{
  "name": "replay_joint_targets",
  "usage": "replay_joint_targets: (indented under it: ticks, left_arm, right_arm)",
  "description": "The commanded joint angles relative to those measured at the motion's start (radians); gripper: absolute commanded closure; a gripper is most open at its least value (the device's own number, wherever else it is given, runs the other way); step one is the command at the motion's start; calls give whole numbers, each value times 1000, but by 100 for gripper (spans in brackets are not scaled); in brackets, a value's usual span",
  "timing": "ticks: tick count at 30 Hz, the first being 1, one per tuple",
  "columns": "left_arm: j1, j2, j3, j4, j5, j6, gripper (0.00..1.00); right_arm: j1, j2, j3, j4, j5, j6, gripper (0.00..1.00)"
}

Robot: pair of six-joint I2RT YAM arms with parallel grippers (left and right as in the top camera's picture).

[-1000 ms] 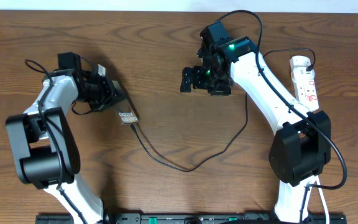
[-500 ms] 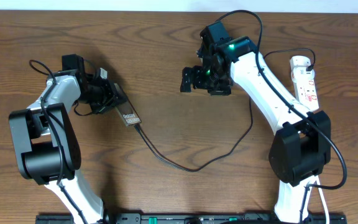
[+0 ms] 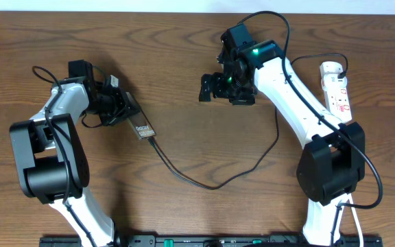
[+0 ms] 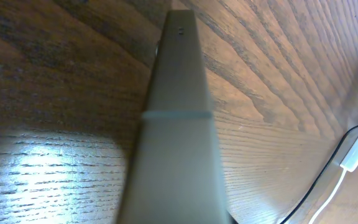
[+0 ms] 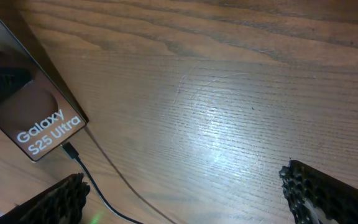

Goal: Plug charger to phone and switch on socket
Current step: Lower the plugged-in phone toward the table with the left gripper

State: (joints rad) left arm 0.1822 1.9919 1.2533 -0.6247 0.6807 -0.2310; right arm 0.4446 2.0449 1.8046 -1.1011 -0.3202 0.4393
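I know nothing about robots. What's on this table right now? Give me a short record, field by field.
Left tool: shut on the phone
Right tool: open, holding nothing, over bare wood
Charger: thin black cable looping across the table; its tip meets the phone's lower edge and looks plugged in
Socket: white power strip near the right edge; switch position unreadable

Overhead, the left gripper [image 3: 120,106] covers the middle of the phone [image 3: 141,127]. Left wrist cam is basically just that phone [image 4: 178,124] edge-on, all blurry, running off the bottom of frame. The socket [image 3: 337,86] has its lower end tucked under the right arm [image 3: 300,103], and its switch is way too small to read.
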Motion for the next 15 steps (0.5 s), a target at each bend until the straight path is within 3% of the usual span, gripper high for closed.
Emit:
replay_joint_targets:
  ticks: [1,15]
  left_arm:
    - [0,12,-2,-4,-5,18,93]
    - [0,17,-2,-3,-43,18,93]
  right_arm:
    - [8,1,21,1,8,-10,1]
    - [8,1,21,2,8,-10,1]
